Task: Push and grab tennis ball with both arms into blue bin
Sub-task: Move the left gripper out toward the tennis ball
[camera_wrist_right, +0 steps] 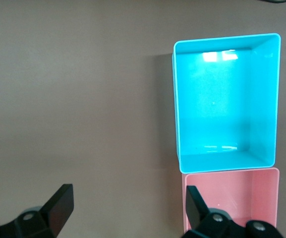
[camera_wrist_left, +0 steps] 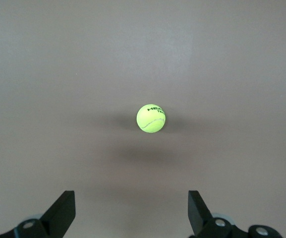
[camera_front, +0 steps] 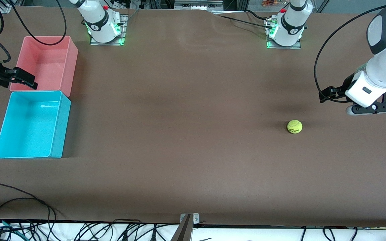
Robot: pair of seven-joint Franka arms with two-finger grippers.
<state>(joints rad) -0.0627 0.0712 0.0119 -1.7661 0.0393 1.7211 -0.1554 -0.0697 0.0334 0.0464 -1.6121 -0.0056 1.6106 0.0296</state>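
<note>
The tennis ball (camera_front: 294,127) sits alone on the brown table (camera_front: 186,140), toward the left arm's end and well apart from the bins — too far for 1 arm to carry it all the way, I judge, which is why 2 arms share the job.

The left gripper (camera_front: 347,100) hangs in the air near the ball. In the left wrist view its fingers (camera_wrist_left: 63,210) are spread wide with nothing between them and the ball (camera_wrist_left: 151,118) is centred ahead. I read that as lined up for a grasp.

The right gripper (camera_front: 18,78) waits over the pink bin (camera_front: 72,50), fingers (camera_wrist_right: 61,203) released and empty. The blue bin (camera_front: 59,134) sits just beside the pink one, nearer the front camera, empty — ready to receive.
</note>
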